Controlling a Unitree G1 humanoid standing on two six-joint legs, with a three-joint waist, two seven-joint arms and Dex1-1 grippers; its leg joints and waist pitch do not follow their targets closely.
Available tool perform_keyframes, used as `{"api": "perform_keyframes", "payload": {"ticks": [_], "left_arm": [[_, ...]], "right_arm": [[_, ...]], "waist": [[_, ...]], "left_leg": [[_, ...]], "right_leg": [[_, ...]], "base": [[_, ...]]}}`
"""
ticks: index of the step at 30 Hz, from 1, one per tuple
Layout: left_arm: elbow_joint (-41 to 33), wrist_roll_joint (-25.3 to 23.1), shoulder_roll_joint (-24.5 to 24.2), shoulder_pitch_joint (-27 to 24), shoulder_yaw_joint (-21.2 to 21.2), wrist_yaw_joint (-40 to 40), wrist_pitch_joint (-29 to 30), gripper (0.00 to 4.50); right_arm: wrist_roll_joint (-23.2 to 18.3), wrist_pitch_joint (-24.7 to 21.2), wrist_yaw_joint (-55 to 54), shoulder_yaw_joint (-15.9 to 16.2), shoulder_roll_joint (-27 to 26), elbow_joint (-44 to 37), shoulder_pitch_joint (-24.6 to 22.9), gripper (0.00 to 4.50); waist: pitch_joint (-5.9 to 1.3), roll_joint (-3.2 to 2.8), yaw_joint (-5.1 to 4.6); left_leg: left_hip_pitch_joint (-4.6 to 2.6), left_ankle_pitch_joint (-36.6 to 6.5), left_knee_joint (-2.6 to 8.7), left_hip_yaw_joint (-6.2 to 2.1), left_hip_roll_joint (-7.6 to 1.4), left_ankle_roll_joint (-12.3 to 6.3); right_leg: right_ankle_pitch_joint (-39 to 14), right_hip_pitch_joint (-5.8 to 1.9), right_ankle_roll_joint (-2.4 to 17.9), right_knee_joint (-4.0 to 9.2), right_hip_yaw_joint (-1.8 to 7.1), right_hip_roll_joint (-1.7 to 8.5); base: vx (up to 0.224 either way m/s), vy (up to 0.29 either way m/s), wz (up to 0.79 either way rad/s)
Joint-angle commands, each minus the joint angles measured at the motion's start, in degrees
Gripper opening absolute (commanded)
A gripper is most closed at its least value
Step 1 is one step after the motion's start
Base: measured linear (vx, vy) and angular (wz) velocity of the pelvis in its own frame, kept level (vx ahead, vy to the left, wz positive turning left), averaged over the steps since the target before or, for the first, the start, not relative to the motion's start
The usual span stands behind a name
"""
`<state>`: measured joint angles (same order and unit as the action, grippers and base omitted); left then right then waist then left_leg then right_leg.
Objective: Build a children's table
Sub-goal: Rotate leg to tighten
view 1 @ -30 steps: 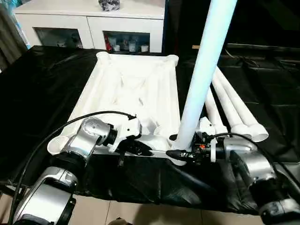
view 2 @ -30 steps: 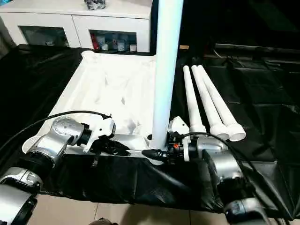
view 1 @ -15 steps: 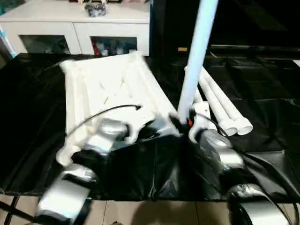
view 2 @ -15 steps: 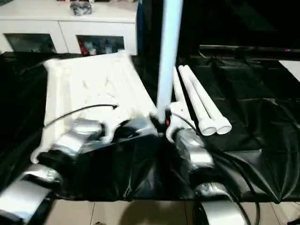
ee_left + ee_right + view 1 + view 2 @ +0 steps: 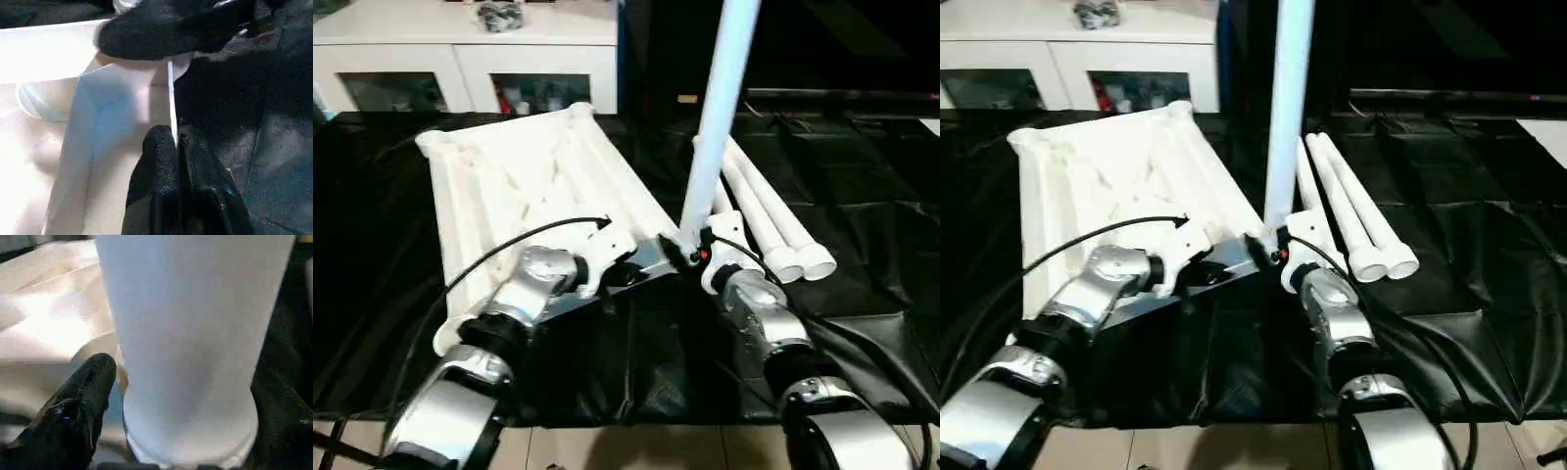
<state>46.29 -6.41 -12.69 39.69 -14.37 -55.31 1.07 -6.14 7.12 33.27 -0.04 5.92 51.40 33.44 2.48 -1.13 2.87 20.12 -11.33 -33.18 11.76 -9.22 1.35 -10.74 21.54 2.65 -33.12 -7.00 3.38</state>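
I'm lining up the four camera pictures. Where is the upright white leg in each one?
Left eye view: upright leg, right of centre, at the table top's near right corner.
Right eye view, centre, beside the three loose legs.
Left wrist view: cannot tell.
Right wrist view, close-up of its base.
Shared landmark: the table top.

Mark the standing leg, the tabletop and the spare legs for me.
standing leg (image 5: 717, 117), left eye view, mid shaft.
tabletop (image 5: 524, 171), left eye view, ribbed underside.
spare legs (image 5: 773, 220), left eye view, middle tube of those lying on the black sheet.
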Motion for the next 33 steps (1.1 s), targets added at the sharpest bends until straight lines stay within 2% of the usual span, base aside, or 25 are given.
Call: {"api": "perform_keyframes", "payload": {"ticks": [1,2,4,7,10,11,14,18,23,28,30,33], "left_arm": [[-0.4,-0.3,-1.0,-0.8,-1.6,-3.8,-2.6,0.00],[-0.4,-0.3,-1.1,-0.8,-1.6,-3.9,-2.7,0.00],[-0.6,0.6,-3.4,-1.1,-1.9,-9.0,-5.2,0.00],[-0.8,1.5,-4.5,-1.4,-2.0,-12.2,-6.0,0.00],[-0.7,2.5,-5.1,-1.4,-1.8,-14.7,-6.3,0.00],[-1.0,3.6,-5.8,-1.5,-1.7,-17.8,-6.2,0.00],[-1.1,4.1,-6.8,-1.4,-2.0,-21.1,-6.2,0.00],[-0.6,4.2,-7.5,-1.2,-2.4,-23.4,-6.1,0.00],[0.0,4.1,-8.0,-1.0,-2.5,-24.8,-6.4,0.00],[0.5,4.2,-7.9,-0.9,-2.2,-24.4,-6.5,0.00],[0.5,4.1,-6.7,-0.9,-1.5,-20.8,-5.0,0.00],[0.5,4.0,-5.9,-0.8,-1.1,-18.8,-4.1,0.00]], "right_arm": [[-0.2,-1.7,10.1,4.6,0.2,-2.5,-2.0,3.84],[-0.3,-1.8,10.5,4.6,0.3,-2.7,-2.1,3.84],[-1.6,-3.1,19.8,5.9,4.3,-7.4,-4.2,3.84],[-2.3,-3.9,24.6,7.0,6.6,-9.9,-5.4,3.84],[-2.7,-4.8,28.0,7.8,8.4,-11.8,-6.1,3.84],[-3.0,-6.3,32.2,8.9,10.5,-14.6,-7.2,3.84],[-2.8,-7.6,35.7,10.2,12.3,-17.3,-8.2,3.50],[-3.3,-9.0,37.4,10.8,13.0,-18.8,-8.4,3.08],[-3.4,-9.8,38.3,11.4,13.2,-19.8,-8.5,2.82],[-3.6,-11.6,37.8,11.4,12.8,-21.4,-9.4,2.76],[-3.3,-12.1,33.2,10.1,11.1,-20.9,-10.0,2.76],[-2.8,-12.0,30.0,9.3,10.0,-20.0,-10.0,2.75]], "waist": [[-3.08,0.31,0.67],[-3.14,0.26,0.81],[-3.42,0.01,1.38],[-3.35,0.06,1.72],[-3.30,0.03,2.28],[-3.31,0.09,2.70],[-3.33,0.08,3.03],[-3.31,0.06,3.45],[-3.39,0.11,3.66],[-3.46,0.12,3.78],[-3.47,0.24,3.77],[-3.19,0.23,3.59]], "left_leg": [[0.21,-9.2,3.54,-2.61,-5.39,-5.64],[0.23,-8.8,3.47,-2.63,-5.39,-5.84],[0.08,-7.5,3.24,-2.51,-5.60,-6.54],[0.06,-7.6,3.25,-2.49,-5.75,-7.11],[-0.07,-8.2,3.33,-2.43,-5.76,-6.14],[-0.18,-8.2,3.34,-2.41,-5.73,-5.90],[-0.28,-7.9,3.39,-2.50,-5.87,-5.76],[-0.31,-8.3,3.43,-2.51,-5.85,-5.06],[-0.29,-7.6,3.37,-2.55,-5.78,-4.65],[-0.21,-6.9,3.31,-2.56,-5.79,-4.90],[-0.21,-6.9,3.30,-2.54,-5.83,-4.67],[-0.29,-8.4,3.46,-2.58,-5.74,-3.79]], "right_leg": [[-13.7,-2.67,9.5,4.11,4.61,7.28],[-13.1,-2.70,9.5,4.03,4.58,7.33],[-10.2,-2.54,10.0,3.61,4.50,7.23],[-9.0,-2.45,10.2,3.50,4.49,7.15],[-10.5,-2.33,10.5,3.67,4.52,7.29],[-10.9,-2.38,10.0,3.64,4.55,7.22],[-10.3,-2.26,10.1,3.62,4.56,7.24],[-11.9,-2.25,9.7,3.74,4.57,7.37],[-12.0,-2.34,9.3,3.72,4.53,7.41],[-10.6,-2.37,9.5,3.53,4.51,7.39],[-10.7,-2.40,9.5,3.52,4.55,7.48],[-14.1,-2.26,9.0,3.98,4.47,7.48]], "base": [[0.000,0.000,0.00],[0.000,0.000,0.00],[0.000,0.000,0.00],[0.000,0.000,0.00],[0.000,0.000,0.00],[0.000,0.000,0.00],[0.000,0.000,0.00],[0.000,0.000,0.00],[0.000,0.000,0.00],[0.000,0.000,0.00],[0.000,0.000,0.00],[0.000,0.000,0.00]]}}
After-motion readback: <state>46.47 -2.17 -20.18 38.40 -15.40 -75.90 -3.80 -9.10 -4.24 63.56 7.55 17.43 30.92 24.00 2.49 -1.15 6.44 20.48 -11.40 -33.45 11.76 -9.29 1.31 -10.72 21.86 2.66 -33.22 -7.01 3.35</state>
